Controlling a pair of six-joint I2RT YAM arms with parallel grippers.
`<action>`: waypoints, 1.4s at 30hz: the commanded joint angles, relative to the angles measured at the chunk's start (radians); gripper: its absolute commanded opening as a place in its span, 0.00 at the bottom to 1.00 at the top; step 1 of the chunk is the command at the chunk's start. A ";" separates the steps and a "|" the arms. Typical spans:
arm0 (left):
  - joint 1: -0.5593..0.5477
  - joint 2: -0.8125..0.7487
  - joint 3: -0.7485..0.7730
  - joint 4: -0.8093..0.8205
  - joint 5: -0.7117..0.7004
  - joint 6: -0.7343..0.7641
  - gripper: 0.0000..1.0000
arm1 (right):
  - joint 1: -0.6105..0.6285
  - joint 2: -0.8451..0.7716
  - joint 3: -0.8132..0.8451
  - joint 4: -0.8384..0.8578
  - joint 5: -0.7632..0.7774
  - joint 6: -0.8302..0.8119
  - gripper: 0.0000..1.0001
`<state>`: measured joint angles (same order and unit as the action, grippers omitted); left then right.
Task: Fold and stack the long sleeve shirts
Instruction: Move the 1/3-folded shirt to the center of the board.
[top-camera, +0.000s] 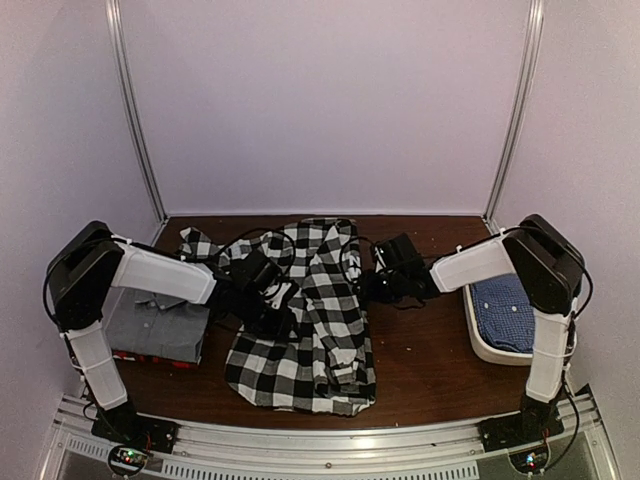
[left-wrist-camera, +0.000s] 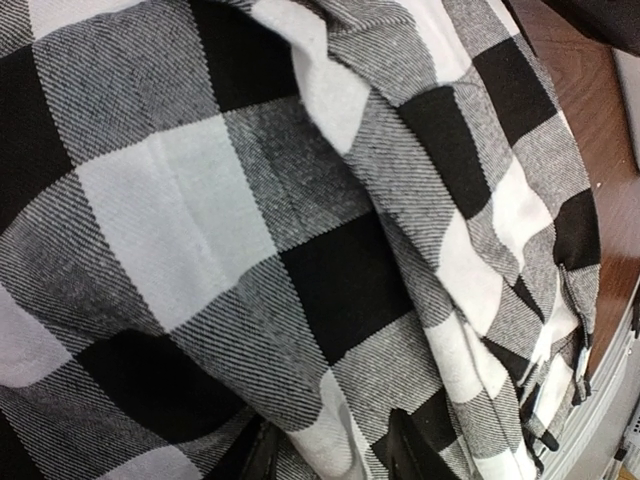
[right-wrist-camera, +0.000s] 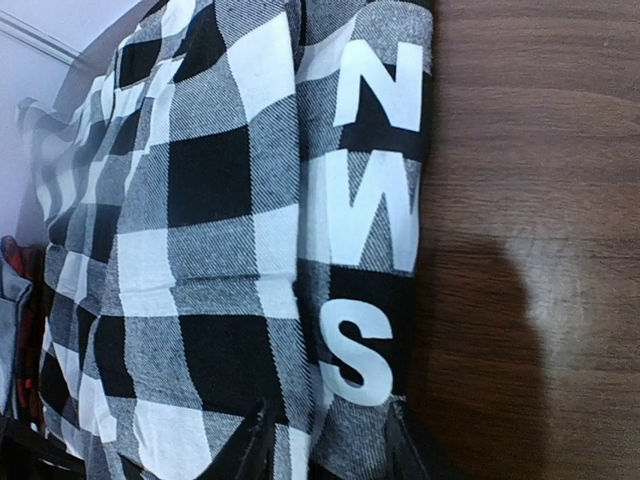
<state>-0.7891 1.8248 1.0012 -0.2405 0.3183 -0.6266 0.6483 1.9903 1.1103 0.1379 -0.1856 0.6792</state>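
Note:
The black-and-white check shirt (top-camera: 305, 330) lies crumpled across the middle of the brown table (top-camera: 430, 350). My left gripper (top-camera: 272, 300) is over its middle, and a fold of the check cloth (left-wrist-camera: 250, 250) sits between its part-open fingers (left-wrist-camera: 415, 452). My right gripper (top-camera: 378, 285) is at the shirt's right edge, part open around a sleeve (right-wrist-camera: 370, 250) printed with white letters. The grey shirt (top-camera: 155, 322) lies folded at the left on top of the red-black shirt (top-camera: 150, 357). The blue fine-checked shirt (top-camera: 505, 305) lies in the white tub (top-camera: 480, 340) at the right.
White walls with metal posts close in the back and sides. A metal rail (top-camera: 320, 445) runs along the near edge between the arm bases. Bare wood (right-wrist-camera: 540, 200) shows to the right of the sleeve.

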 joint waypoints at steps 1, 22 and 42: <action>-0.005 -0.032 -0.020 -0.079 -0.073 -0.019 0.39 | -0.009 -0.060 0.015 -0.127 0.085 -0.078 0.41; -0.006 -0.242 -0.206 -0.175 -0.158 -0.061 0.39 | 0.004 0.062 0.120 -0.206 0.062 -0.087 0.17; -0.204 -0.032 0.070 -0.256 -0.120 -0.120 0.37 | -0.148 -0.010 0.023 -0.252 0.136 -0.183 0.00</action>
<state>-0.9646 1.7645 1.0187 -0.4667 0.1909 -0.7147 0.5507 2.0129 1.1915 -0.0593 -0.1059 0.5381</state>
